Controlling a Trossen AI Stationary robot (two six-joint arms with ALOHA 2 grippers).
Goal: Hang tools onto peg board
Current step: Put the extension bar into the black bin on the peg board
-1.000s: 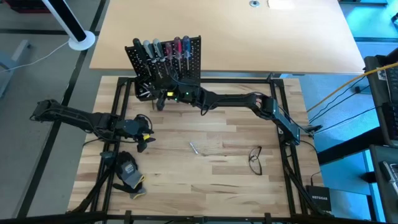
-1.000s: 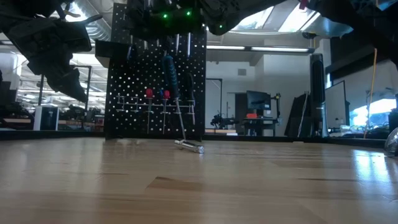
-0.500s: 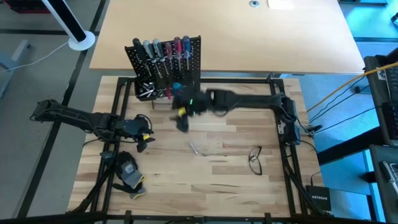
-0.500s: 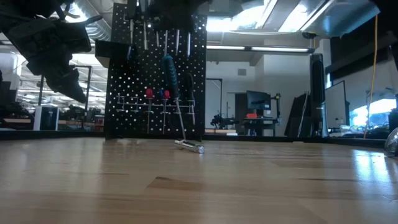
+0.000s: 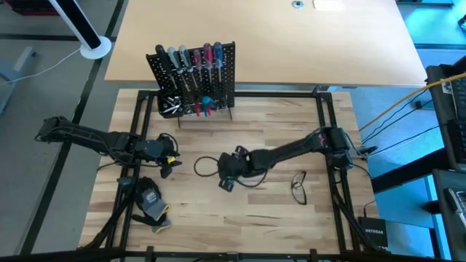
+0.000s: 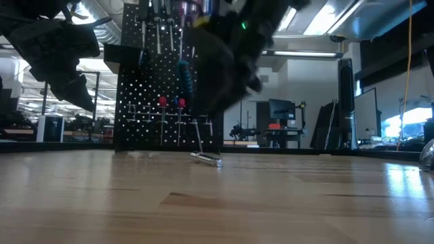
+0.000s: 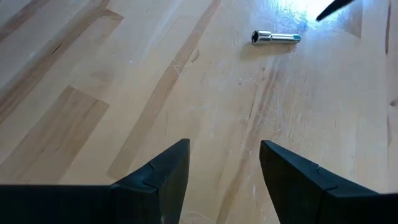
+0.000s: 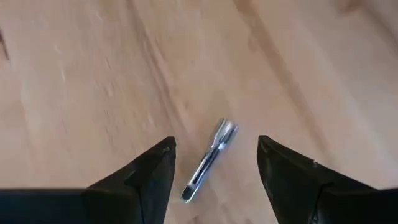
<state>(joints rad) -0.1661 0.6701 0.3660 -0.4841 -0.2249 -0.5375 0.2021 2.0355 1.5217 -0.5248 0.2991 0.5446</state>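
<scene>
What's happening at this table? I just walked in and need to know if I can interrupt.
A two-armed robot is hanging tools on a small peg board, which already holds a row of screwdrivers. The right gripper is over the middle of the table, jaws open and empty, above a small silver bit lying on the wood. The left gripper waits open above the table's left side, near a glove. A pair of glasses lies on the right side.

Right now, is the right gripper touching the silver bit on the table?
Apart. The right wrist view shows the silver bit lying on the table between the open fingers of the right gripper, with bare wood on both sides of it.
</scene>
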